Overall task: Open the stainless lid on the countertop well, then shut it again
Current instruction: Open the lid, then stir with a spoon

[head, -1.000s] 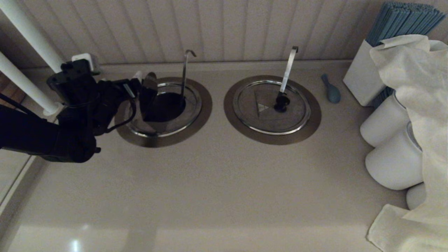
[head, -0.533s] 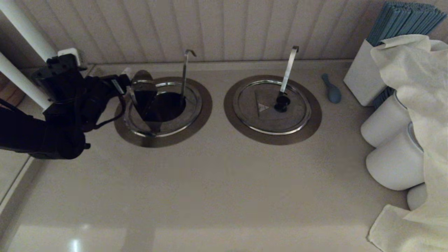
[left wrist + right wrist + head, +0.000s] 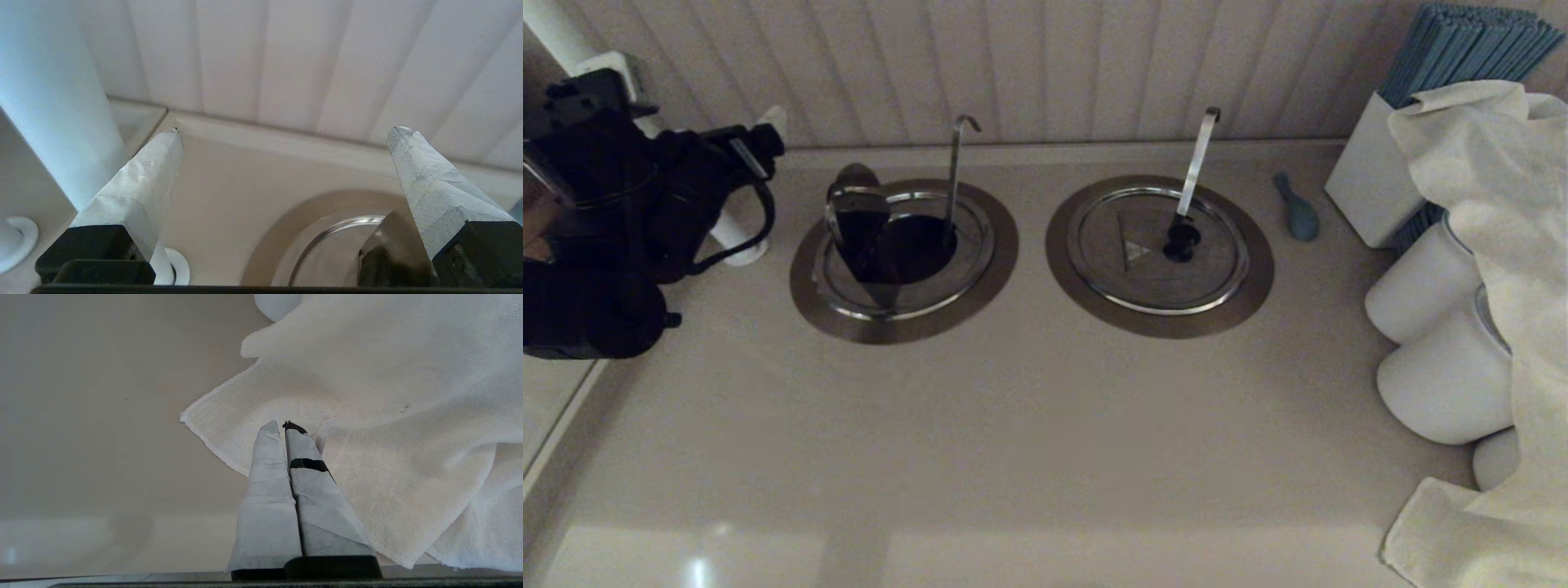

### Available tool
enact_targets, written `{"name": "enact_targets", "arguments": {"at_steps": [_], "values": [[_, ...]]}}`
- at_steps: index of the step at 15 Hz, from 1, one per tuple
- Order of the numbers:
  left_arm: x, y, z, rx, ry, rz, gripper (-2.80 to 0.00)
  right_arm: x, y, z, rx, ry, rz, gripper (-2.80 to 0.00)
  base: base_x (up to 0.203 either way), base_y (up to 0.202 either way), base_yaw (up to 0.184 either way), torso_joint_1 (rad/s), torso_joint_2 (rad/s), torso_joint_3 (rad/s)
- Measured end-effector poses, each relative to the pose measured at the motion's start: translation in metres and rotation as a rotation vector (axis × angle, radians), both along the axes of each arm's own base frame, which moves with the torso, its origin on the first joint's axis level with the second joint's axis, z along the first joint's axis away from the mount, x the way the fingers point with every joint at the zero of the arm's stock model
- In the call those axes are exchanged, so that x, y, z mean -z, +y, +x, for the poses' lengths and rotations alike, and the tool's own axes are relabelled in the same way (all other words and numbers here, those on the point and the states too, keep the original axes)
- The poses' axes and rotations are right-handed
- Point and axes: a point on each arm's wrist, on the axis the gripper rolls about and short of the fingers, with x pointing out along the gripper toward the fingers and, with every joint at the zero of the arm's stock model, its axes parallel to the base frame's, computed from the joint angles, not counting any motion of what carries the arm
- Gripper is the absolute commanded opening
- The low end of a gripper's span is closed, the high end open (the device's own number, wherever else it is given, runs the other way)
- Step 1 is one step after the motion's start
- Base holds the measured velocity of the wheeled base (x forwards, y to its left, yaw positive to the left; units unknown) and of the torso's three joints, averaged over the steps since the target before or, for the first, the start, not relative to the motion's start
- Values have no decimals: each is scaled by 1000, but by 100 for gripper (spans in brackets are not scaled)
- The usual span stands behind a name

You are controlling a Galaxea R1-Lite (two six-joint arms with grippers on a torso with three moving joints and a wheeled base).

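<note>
Left well point(image 3: 903, 260) uncovered, dark inside, thin hooked rod point(image 3: 953, 175) standing in it. Lid point(image 3: 859, 233) tipped up on edge at the well's left side. Left gripper point(image 3: 282, 179) off to the left, fingers spread, holding nothing. Right gripper point(image 3: 285, 435) pressed together over a white cloth point(image 3: 367, 416). Twin lid point(image 3: 1156, 249) flat over its own well.

The white cloth point(image 3: 1494, 269) hides part of the white jars point(image 3: 1429, 343) at the right. The left arm point(image 3: 596, 245) runs off the left edge.
</note>
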Motion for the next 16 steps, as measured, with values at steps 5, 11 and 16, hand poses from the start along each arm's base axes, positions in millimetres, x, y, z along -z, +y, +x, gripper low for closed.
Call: {"name": "enact_targets", "arguments": {"at_steps": [5,11,16], "values": [[-20,-52,-38,307,103,-146,0,0,0,0,0,0,0,-280,0,0,0,0,0,0],[-11,-96,-61,601,234,-165,0,0,0,0,0,0,0,-280,0,0,0,0,0,0],[10,-99,-45,578,295,-132,0,0,0,0,0,0,0,-280,0,0,0,0,0,0]]}}
